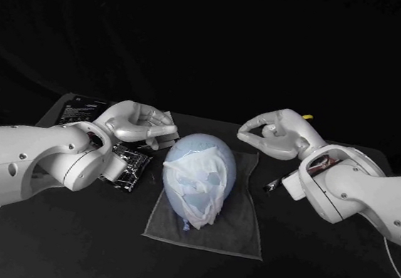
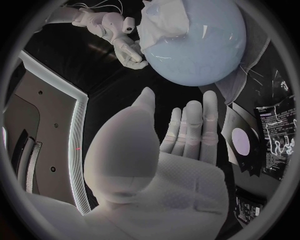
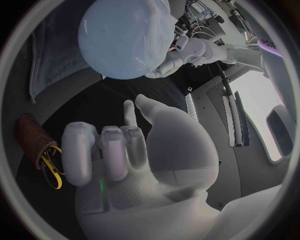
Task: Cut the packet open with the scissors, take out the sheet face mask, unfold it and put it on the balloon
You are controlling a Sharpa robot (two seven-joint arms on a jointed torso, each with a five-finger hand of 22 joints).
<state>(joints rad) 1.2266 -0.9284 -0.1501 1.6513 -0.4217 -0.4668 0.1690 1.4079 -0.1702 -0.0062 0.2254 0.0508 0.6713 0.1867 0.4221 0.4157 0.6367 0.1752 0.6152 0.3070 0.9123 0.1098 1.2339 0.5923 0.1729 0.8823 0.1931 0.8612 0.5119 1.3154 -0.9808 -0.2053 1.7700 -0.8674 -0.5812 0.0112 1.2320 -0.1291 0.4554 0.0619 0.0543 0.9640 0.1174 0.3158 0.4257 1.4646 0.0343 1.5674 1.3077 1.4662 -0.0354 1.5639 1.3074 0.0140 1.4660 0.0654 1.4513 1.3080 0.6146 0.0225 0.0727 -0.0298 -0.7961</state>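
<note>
While the balloon (image 1: 209, 149) lies on its side on a grey cloth (image 1: 236, 235) between the two hands, the sheet face mask (image 1: 192, 177) is draped over it, crumpled and folded in places rather than smooth. The left hand (image 1: 141, 123) hovers just beside the balloon's far end. In the left wrist view its fingers (image 2: 190, 127) are stretched out side by side with the thumb standing apart, and it grasps nothing; the balloon with the mask on it is straight ahead of those fingertips, close but apart from them. Under that hand's wrist and forearm the dark, shiny packet (image 1: 129, 163) lies flat on the black surface (image 1: 323, 275), near the cloth's edge.

The right hand (image 1: 274, 135) hangs on the other side of the balloon, near its far end and not touching it. Its fingers are curled in toward the thumb with nothing between them, so it is clenched on air. From the right wrist view, the yellow-handled scissors (image 3: 51, 167) are off to the finger side of that hand, in a brown holder (image 3: 31, 135), well apart from the balloon and untouched by either hand.
</note>
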